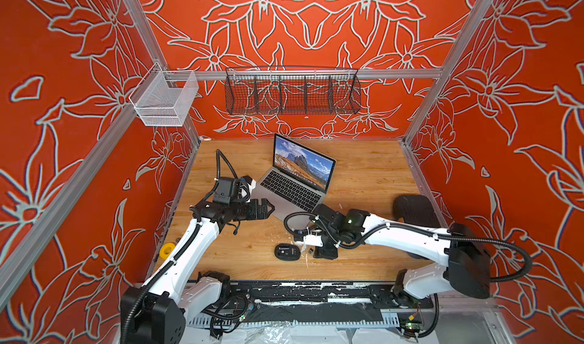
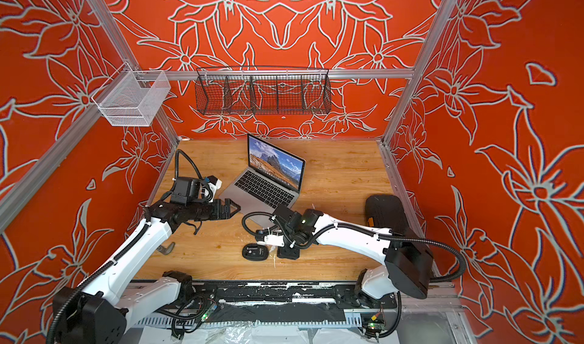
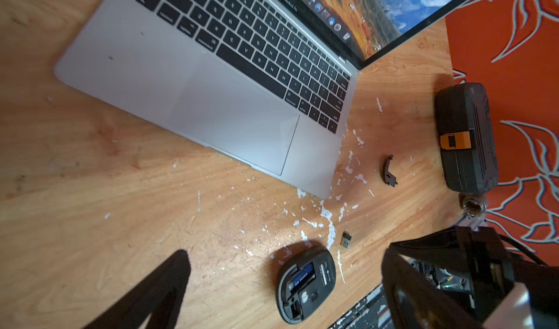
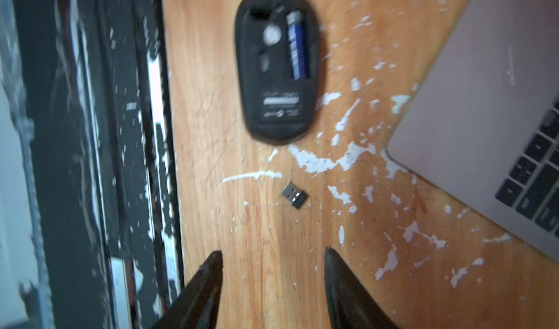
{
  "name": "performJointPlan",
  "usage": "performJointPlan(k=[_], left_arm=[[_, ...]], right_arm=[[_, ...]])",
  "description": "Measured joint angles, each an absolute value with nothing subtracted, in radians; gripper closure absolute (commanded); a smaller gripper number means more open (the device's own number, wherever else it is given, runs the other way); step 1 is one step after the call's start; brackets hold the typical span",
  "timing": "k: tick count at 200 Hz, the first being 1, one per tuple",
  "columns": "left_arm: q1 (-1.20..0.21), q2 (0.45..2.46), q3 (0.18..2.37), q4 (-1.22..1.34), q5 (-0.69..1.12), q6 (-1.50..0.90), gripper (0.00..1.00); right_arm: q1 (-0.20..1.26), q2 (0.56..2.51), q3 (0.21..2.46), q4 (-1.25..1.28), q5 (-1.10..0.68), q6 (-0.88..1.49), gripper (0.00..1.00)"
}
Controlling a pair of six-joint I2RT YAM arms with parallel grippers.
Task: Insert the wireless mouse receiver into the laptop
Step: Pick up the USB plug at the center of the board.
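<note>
we find the right gripper (image 4: 273,253) released, jaws apart and empty, low over the table (image 4: 211,149). the wireless mouse receiver (image 4: 294,195) lies flat just ahead of its tips, untouched. the upturned mouse (image 4: 279,67) lies farther ahead, the laptop (image 4: 469,100) off to one side. the left gripper (image 1: 271,208) gapes wide, empty, near the laptop's corner.

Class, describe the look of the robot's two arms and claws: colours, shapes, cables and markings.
Both the left arm and right arm have white shells with black joints and bulky black base housings. Alongside them loop ribbed black cable hoses, fastened with white ties. The left claw and right claw are black with tapering pointed fingers. A small green light glows on the right arm.
</note>
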State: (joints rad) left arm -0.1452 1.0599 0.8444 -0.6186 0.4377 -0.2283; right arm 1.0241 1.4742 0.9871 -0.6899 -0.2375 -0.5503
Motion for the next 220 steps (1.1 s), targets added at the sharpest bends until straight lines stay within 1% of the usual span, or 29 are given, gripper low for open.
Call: performJointPlan(k=[9,30,69,119,151,187,220], left_arm=[[-0.125,1.061,0.846,-0.620,0.437,-0.219,0.03],[-0.055,1.069,0.842,-0.622,0.465,-0.208,0.03],[0.042,1.082,0.833,-0.618,0.550,-0.210,0.03],[0.060,1.085,0.822,-0.611,0.614,-0.213,0.03],[0.060,1.093,0.821,-0.611,0.630,-0.218,0.03],[0.061,1.099,0.821,-0.611,0.635,-0.219,0.03],[0.062,1.103,0.821,-0.611,0.640,-0.223,0.03]], right_arm=[[1.024,1.525,1.020,-0.726,-0.244,-0.640,0.48],[1.024,1.642,1.102,-0.757,-0.251,-0.771,0.51],[1.024,1.754,1.163,-0.777,-0.245,-0.894,0.56],[1.024,1.796,1.164,-0.765,-0.224,-0.970,0.60],[1.020,1.811,1.164,-0.741,-0.216,-0.992,0.64],[1.002,1.812,1.164,-0.730,-0.214,-1.003,0.65],[0.982,1.812,1.164,-0.728,-0.213,-1.010,0.68]])
